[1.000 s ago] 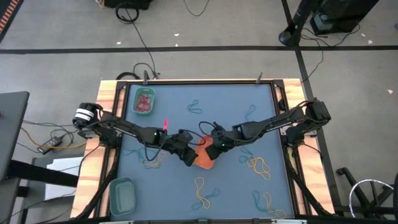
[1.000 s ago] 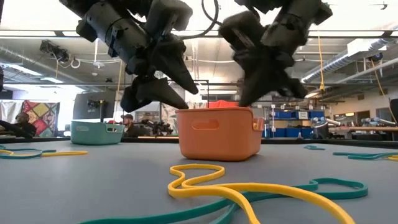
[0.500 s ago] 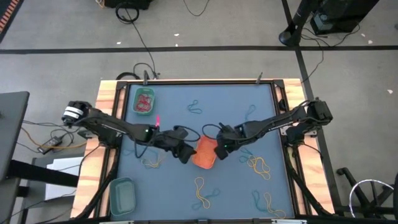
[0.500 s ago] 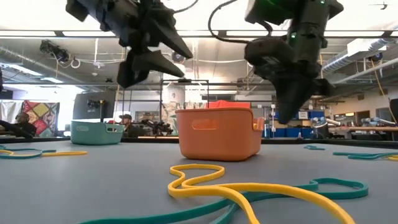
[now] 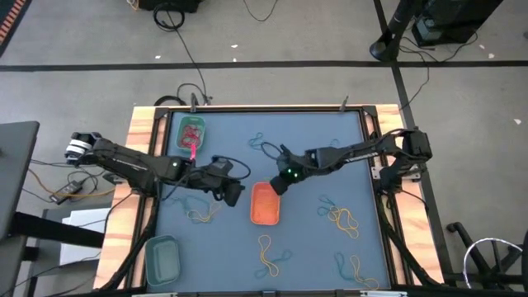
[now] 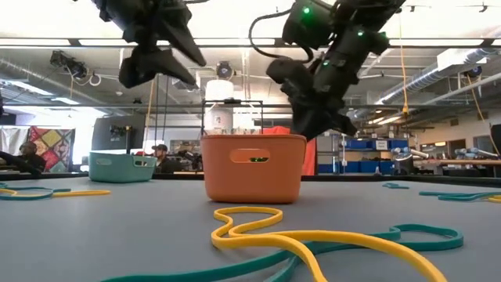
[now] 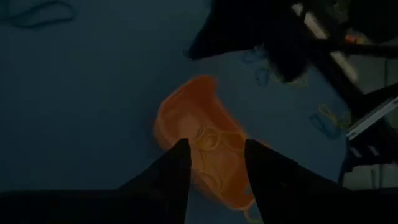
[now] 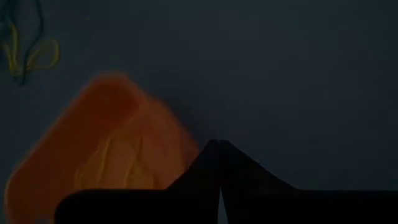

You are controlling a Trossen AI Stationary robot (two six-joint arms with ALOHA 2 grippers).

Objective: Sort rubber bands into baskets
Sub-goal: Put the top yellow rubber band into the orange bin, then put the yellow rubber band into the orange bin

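The left gripper [image 5: 237, 195] has its two fingers [image 7: 168, 177] parted with nothing between them; through the gap its wrist camera looks down on the orange basket [image 7: 202, 149]. It hangs above the tabletop [image 5: 305, 247] just beside that basket's left side, clear of it. The right gripper [image 5: 278, 185] has its fingers [image 8: 208, 165] pressed together to a point, holding nothing that can be seen, and it hovers just past the basket's far right corner, also off the surface.

The orange basket stands near the middle of the tabletop, between the two grippers, with yellow rubber bands [image 7: 211, 140] lying inside it. In the low view it sits level on the mat, with both grippers raised above and behind it.

The bright green basket [image 5: 190, 134] stands at the far left corner of the tabletop and holds red rubber bands [image 5: 191, 132]. The dull teal basket [image 5: 162, 257] stands at the near left corner.

Loose bands lie scattered on the surface: a yellow and teal tangle [image 5: 342, 219] toward the right edge, a yellow loop [image 5: 268, 254] near the near edge in front of the orange basket, more yellow and teal ones [image 5: 353, 268] by the near right corner, a teal band [image 5: 258, 143] toward the far edge, and a yellow one [image 5: 200, 216] left of centre.
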